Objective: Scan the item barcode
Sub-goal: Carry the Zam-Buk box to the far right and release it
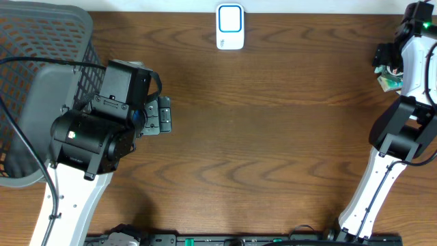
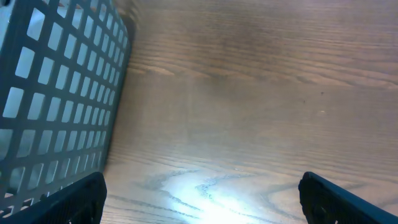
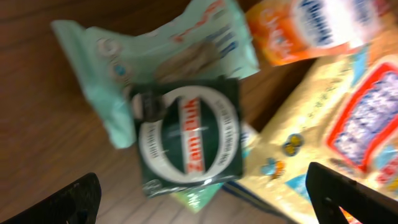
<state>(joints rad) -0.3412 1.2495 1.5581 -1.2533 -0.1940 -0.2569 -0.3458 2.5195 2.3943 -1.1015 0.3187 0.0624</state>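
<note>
The right tool (image 3: 205,202) hung above a dark green packet (image 3: 189,134) with its jaws spread wide and empty; the packet lay on a heap of other snack packets (image 3: 348,124) near the tabletop's (image 1: 273,137) right edge. The left tool (image 2: 199,202) was also wide open, holding nothing, beside the mesh basket (image 2: 56,93).

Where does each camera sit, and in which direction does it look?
Overhead: above the table, looking down; basket left, scanner at the far edge; left arm and right arm show.
Left wrist: on the left arm, looking down along the open left gripper at wood beside the basket; its fingertips show.
Right wrist: on the right arm, looking down past the open right gripper at a green packet among other packets; its fingertips show.
Shared: overhead and left wrist both show basket and table.
</note>
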